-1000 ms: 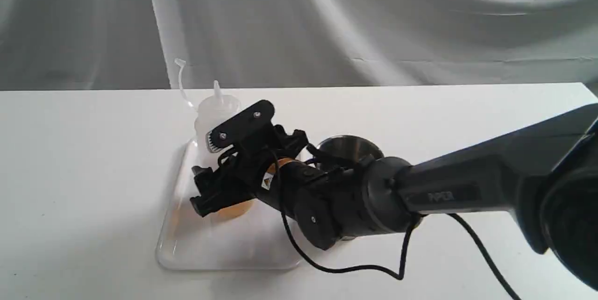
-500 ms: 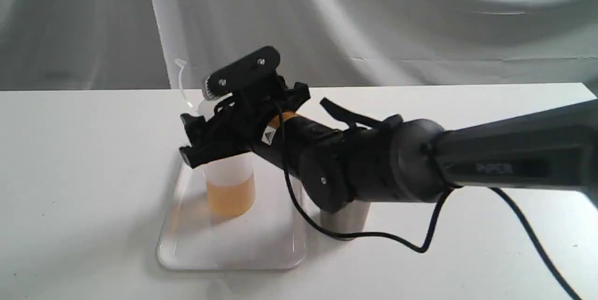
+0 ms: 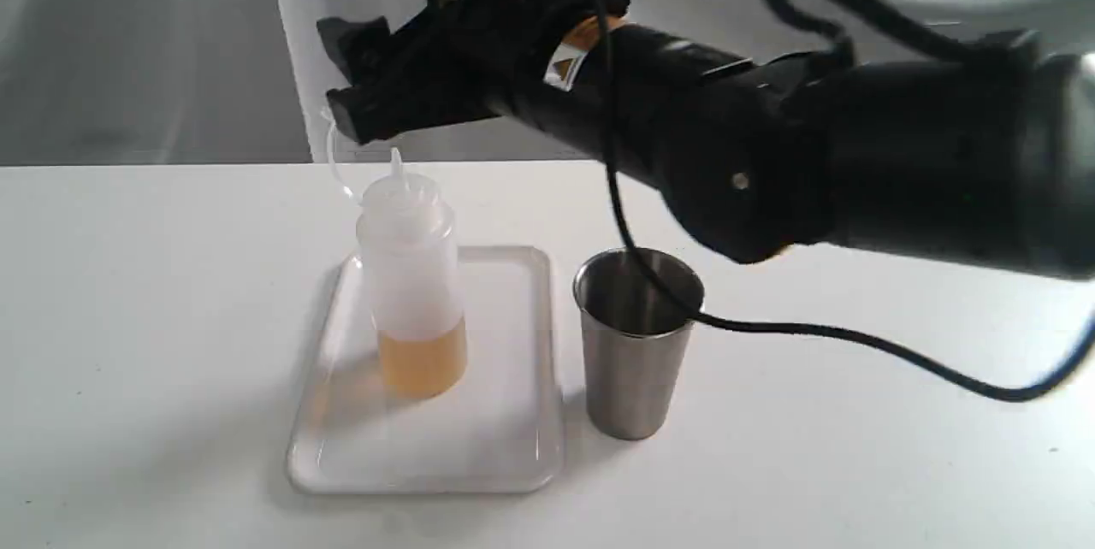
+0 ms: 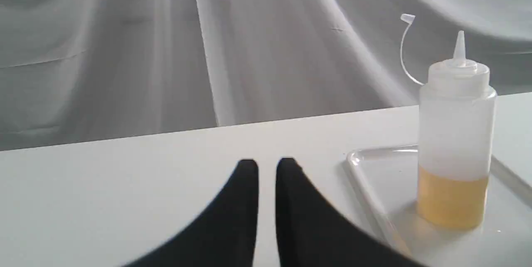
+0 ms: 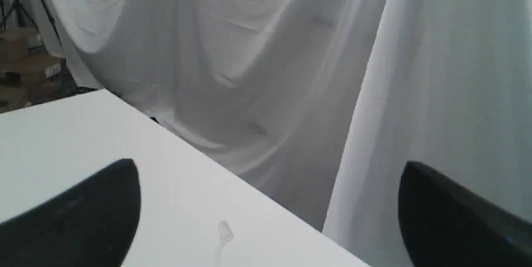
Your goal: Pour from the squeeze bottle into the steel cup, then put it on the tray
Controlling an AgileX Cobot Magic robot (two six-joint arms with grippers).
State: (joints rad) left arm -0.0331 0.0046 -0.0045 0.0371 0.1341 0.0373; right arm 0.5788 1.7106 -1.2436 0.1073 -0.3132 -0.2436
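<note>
The squeeze bottle (image 3: 411, 275) stands upright on the white tray (image 3: 428, 481), with amber liquid in its lower part and its cap strap curling up at the left. Just right of the tray, the steel cup (image 3: 637, 344) stands on the table. My right gripper (image 3: 376, 27) hangs high above the bottle, open and empty. Its fingers (image 5: 124, 192) show wide apart in the right wrist view, with only the strap's cap (image 5: 224, 231) below them. My left gripper (image 4: 266, 167) hangs well above the table, shut on nothing, with the bottle (image 4: 455, 134) and tray (image 4: 374, 184) off to one side.
A white table (image 3: 855, 446) carries everything, backed by a grey-white cloth drape (image 3: 770, 61). The right arm's black cable (image 3: 813, 331) loops down in front of the cup's rim.
My right gripper rose from around the bottle to well above it, staying open. The bottle stays upright on the tray. The arm no longer hides the cup.
</note>
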